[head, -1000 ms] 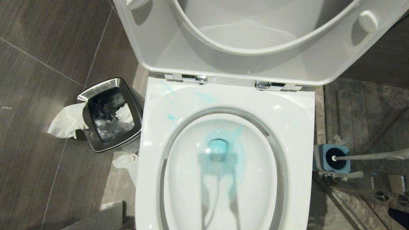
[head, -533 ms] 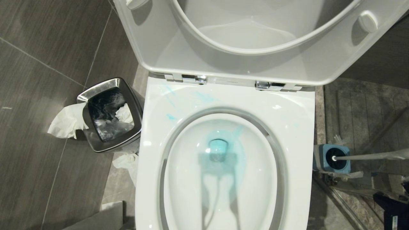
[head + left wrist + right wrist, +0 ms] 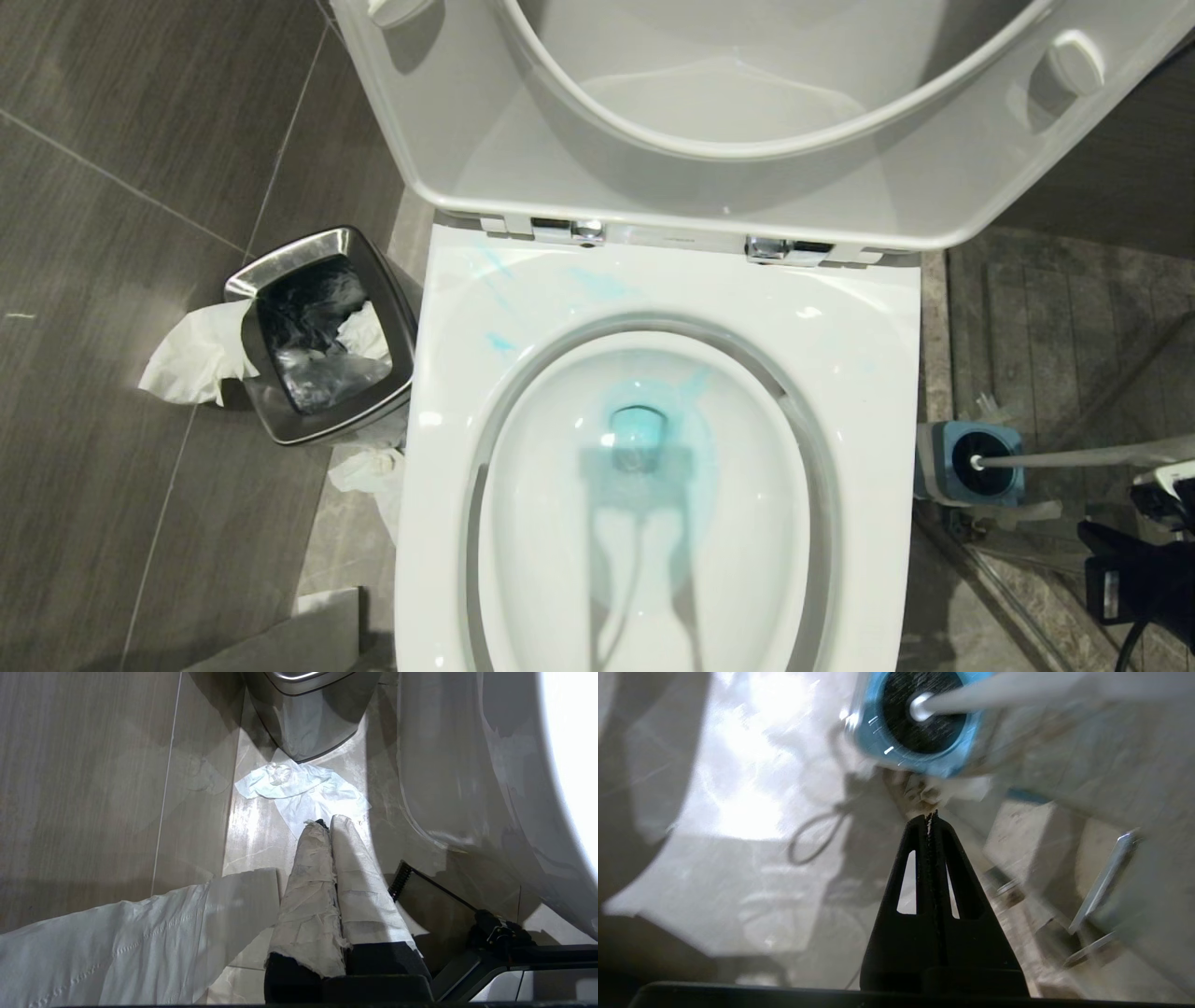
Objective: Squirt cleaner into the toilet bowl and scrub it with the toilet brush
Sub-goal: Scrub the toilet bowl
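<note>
The white toilet bowl (image 3: 868, 373) stands with seat and lid (image 3: 523, 159) raised. Turquoise cleaner (image 3: 695, 457) pools round the drain and streaks the rim's far left. The toilet brush (image 3: 1064, 457) sits in its blue base (image 3: 934, 467) on the floor right of the bowl, its white handle leaning right. In the right wrist view, my right gripper (image 3: 928, 817) is shut and empty, just short of the base (image 3: 864, 732) and below the handle (image 3: 1017, 690). My left gripper (image 3: 324, 822), with paper-wrapped fingers, hangs shut and empty over the floor beside the bowl.
A steel waste bin (image 3: 322, 336) with a black liner stands left of the bowl, with crumpled tissue (image 3: 191, 359) round it. Loose tissue (image 3: 303, 788) lies on the floor before the left gripper. Metal door fittings (image 3: 1055, 560) cross the floor near the brush base.
My right arm has moved into the head view's lower right corner and come closer to the brush handle. The bowl, brush, bin and left arm have not moved.
</note>
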